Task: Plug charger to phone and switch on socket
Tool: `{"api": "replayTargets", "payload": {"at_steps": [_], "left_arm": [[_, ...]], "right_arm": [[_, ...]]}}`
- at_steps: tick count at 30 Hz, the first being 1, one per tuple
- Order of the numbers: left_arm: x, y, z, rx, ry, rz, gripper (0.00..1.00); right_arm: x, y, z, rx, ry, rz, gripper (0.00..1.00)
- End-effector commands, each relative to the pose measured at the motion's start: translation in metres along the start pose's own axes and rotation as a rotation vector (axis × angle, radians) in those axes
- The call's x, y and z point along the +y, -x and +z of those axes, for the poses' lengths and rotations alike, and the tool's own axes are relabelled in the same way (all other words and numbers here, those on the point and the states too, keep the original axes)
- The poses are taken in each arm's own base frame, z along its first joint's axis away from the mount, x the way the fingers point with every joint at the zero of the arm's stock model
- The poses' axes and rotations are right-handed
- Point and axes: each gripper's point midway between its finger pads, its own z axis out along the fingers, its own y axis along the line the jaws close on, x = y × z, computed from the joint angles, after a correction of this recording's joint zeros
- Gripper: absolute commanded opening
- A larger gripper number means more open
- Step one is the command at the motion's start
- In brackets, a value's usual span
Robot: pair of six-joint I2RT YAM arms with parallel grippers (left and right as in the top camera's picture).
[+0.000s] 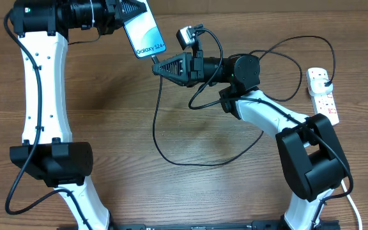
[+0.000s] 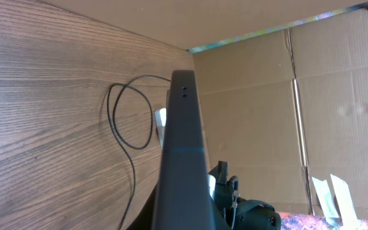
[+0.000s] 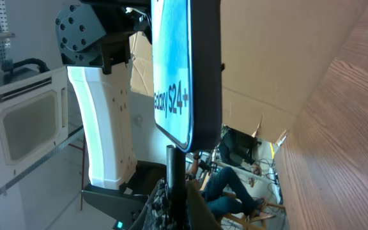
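Seen from the middle of the table [image 1: 120,121], the stretch toward 9 o'clock is open wood as far as the left arm [image 1: 40,89]. At 12 o'clock the phone [image 1: 143,30] hangs tilted above the table. The right gripper [image 1: 157,66] has its fingers closed just under the phone's lower end, blocking that gap. The charger [image 1: 197,165] loops across 5 to 6 o'clock. At 3 o'clock the socket [image 1: 323,96] lies behind the right arm [image 1: 267,112].

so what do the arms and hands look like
The left arm and right arm have white curved segments between black joints, with thin black cables running alongside. The left hand and right hand are black and wedge-shaped; a small silver camera sits by the right wrist.
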Motion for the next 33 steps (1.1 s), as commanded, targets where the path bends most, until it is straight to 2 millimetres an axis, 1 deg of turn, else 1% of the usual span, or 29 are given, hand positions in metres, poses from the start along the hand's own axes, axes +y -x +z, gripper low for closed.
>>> {"api": "replayTargets", "payload": {"at_steps": [1, 4, 10, 16, 23, 29, 33], "left_arm": [[-0.021, -0.011, 0.000, 0.036, -0.062, 0.038, 0.04], [-0.021, -0.011, 0.000, 0.037, -0.064, 0.046, 0.04], [-0.035, -0.020, 0.000, 0.077, -0.143, 0.143, 0.04], [-0.042, -0.025, -0.001, 0.098, -0.185, 0.153, 0.04], [-0.042, -0.025, 0.000, 0.100, -0.182, 0.148, 0.04], [-0.035, -0.022, 0.002, 0.084, -0.136, 0.083, 0.04], [-0.035, -0.021, 0.002, 0.083, -0.135, 0.082, 0.04]], "right_arm": [[0.014, 0.029, -0.006, -0.123, 0.032, -0.033, 0.04], [0.013, 0.030, -0.006, -0.128, 0.029, -0.026, 0.04], [0.009, 0.031, -0.006, -0.133, 0.019, -0.011, 0.04], [0.010, 0.036, -0.007, -0.162, 0.025, -0.011, 0.04], [0.011, 0.038, -0.007, -0.172, 0.026, -0.016, 0.03], [0.011, 0.039, -0.007, -0.177, 0.026, -0.039, 0.04], [0.012, 0.043, -0.008, -0.202, 0.031, -0.038, 0.04]]}}
